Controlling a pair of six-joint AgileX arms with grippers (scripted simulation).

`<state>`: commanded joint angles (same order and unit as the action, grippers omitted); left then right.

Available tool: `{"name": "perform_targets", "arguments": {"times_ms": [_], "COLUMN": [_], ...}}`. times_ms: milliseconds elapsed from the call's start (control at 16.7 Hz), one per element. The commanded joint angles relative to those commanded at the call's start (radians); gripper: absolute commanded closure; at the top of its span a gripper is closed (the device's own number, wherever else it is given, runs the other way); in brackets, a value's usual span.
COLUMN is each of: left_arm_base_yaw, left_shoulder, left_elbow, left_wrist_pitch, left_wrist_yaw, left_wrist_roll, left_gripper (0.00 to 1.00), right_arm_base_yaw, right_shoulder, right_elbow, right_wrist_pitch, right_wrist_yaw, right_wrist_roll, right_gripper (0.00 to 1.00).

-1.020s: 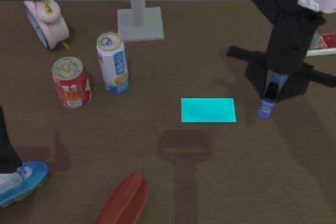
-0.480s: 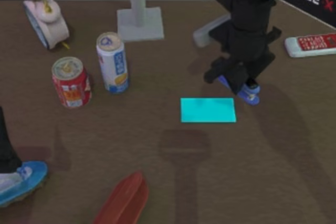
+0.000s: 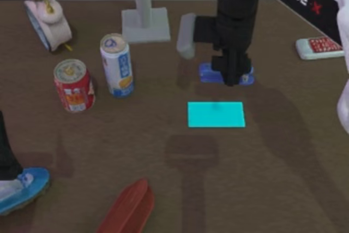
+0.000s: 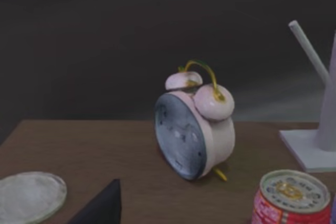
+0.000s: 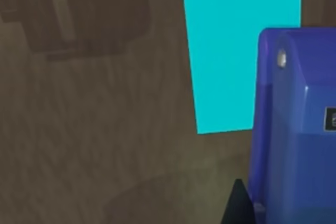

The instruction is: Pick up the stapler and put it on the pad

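While our right end effector point(image 3: 232, 75) holds the stapler point(image 3: 208, 73), squeezed tight on it, we carry it in the air just behind the pad point(image 3: 216, 114). The stapler lies flat and sideways, and it looks lifted off the table point(image 3: 272, 178). Both blue ends stick out from under the black fingers.

In the right wrist view, the stapler point(image 5: 296, 129) fills one side and the pad point(image 5: 231, 51) sits just past its tip. So the pad is very near, but the stapler is not over it yet.

To do this step well, we think we should slide the stapler a little toward the front of the table until it hangs right over the middle of the pad. We should keep it flat and hold it tight the whole way. The stapler looks close to as long as the pad, so we want both ends inside the pad's short edges. Then we go down slowly and let go only when it touches.

The white and red bar point(image 3: 319, 47) is well off to the right of the pad, and the cans point(image 3: 117, 64) are well off to its left, so nothing is in the way.

Our left arm waits far to the left of the pad, and we cannot tell how its end effector stands.
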<state>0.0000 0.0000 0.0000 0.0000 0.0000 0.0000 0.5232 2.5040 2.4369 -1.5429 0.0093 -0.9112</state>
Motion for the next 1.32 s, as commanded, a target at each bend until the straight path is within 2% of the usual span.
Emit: {"name": "perform_targets", "arguments": {"times_ms": [240, 660, 1140, 1320], "left_arm_base_yaw": [0.0, 0.0, 0.0, 0.0], "left_shoulder": [0.0, 0.0, 0.0, 0.0], "left_elbow": [0.0, 0.0, 0.0, 0.0], "left_wrist_pitch": [0.0, 0.0, 0.0, 0.0], "left_wrist_yaw": [0.0, 0.0, 0.0, 0.0], "left_wrist_roll": [0.0, 0.0, 0.0, 0.0], "left_gripper": [0.0, 0.0, 0.0, 0.0], "right_arm_base_yaw": [0.007, 0.0, 0.008, 0.012], "right_shoulder": [0.005, 0.0, -0.005, -0.004], "right_elbow": [0.06, 0.042, -0.3, -0.353], "right_wrist_pitch": [-0.007, 0.01, 0.345, 0.398], "right_wrist_yaw": [0.002, 0.002, 0.002, 0.002], "right_wrist_roll": [-0.112, -0.11, -0.107, -0.109], "right_gripper": [1.0, 1.0, 1.0, 1.0]}}
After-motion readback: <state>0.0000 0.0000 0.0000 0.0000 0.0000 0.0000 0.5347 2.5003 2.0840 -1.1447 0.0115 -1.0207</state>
